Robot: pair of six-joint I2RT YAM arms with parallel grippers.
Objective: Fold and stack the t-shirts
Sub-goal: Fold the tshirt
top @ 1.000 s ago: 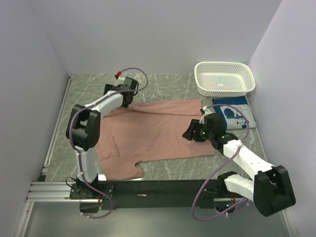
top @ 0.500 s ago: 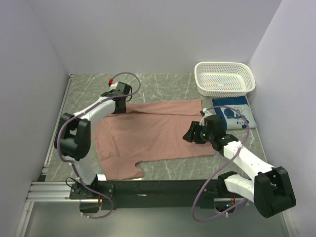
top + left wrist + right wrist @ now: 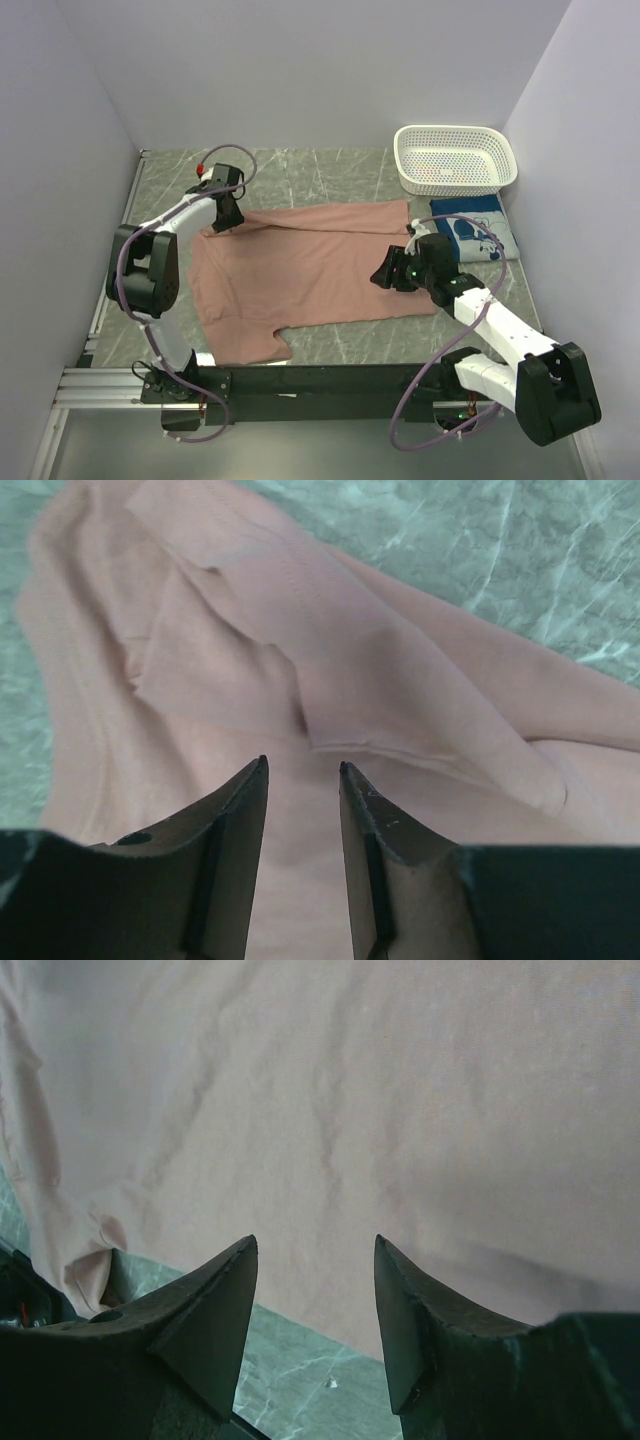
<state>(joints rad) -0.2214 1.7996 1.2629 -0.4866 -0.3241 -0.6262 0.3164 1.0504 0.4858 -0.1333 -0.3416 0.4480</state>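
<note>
The left claw (image 3: pixel 303 767) stands open with a narrow gap and nothing between its jaws. A doubled, wrinkled flap of the pink t-shirt (image 3: pixel 330 680) lies just ahead of its tips. The right claw (image 3: pixel 312 1240) is also open and empty, with smooth pink cloth under it. The blue t-shirt (image 3: pixel 470 228) lies folded behind it, apart. If the left claw bites here, it may catch only one layer, and the fold would probably come out crooked.

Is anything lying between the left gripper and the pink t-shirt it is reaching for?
Nothing visible does. The left gripper hangs directly over the pink t-shirt, fingers apart, with only cloth beyond them. The basket and blue t-shirt lie far off at the table's right side.
</note>
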